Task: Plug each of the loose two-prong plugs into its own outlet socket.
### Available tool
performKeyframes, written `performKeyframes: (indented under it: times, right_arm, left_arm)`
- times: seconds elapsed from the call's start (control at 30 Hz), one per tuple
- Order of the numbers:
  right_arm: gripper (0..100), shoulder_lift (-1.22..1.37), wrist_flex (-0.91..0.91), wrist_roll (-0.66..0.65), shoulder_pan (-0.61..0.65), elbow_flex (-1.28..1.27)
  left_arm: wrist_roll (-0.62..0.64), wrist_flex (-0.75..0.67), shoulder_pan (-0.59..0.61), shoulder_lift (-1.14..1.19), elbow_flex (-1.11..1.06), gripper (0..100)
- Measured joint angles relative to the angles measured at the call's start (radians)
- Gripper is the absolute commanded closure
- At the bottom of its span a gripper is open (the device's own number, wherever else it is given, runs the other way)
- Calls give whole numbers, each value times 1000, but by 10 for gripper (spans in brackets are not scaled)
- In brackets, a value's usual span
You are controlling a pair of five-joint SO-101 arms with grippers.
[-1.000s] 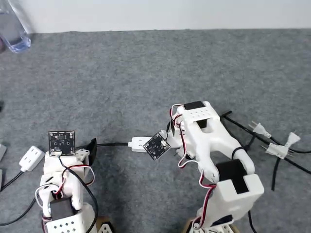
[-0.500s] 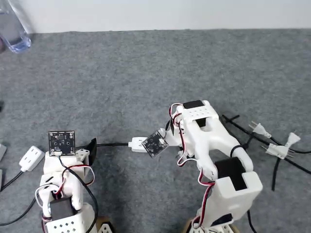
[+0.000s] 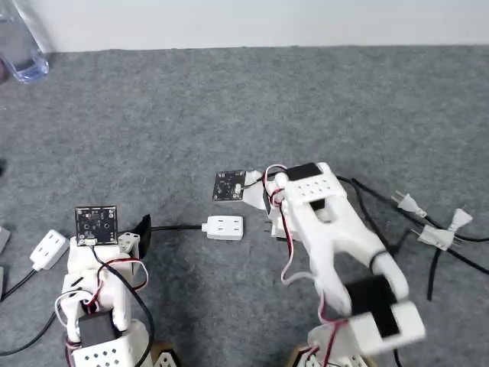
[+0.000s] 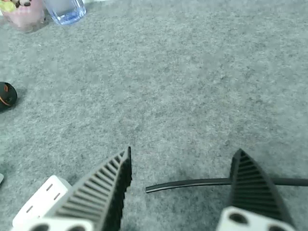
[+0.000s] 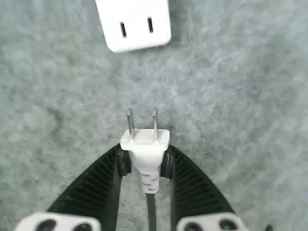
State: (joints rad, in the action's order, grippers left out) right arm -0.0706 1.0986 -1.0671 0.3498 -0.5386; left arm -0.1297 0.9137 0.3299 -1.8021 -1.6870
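White plug (image 5: 144, 143) between black fingers (image 5: 100, 188)

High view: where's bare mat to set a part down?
Free: the wide grey mat between the far wall and the socket, from the glass to the right edge. Crowded: right side, with loose plugs and black cables; the middle, where the right gripper holds a plug by the socket.

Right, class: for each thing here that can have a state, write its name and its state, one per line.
right gripper: shut on the held plug
held plug: prongs facing the middle socket, not inserted
middle socket: slots empty
left gripper: open, holding nothing
left socket: nothing plugged in
loose plugs: unplugged, lying on the carpet
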Motion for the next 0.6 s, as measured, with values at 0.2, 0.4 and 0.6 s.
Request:
performKeyframes:
  times: [0.2, 0.4, 0.6]
  right_arm:
    - [991, -213, 3, 157, 60, -114]
    - [991, -342, 46, 249, 66, -127]
    - [991, -381, 104, 281, 68, -127]
  left_arm:
    - [0, -2, -123, 0, 0, 687]
    - [-83, -2, -157, 0, 0, 687]
    - [-32, -109, -201, 0, 0, 689]
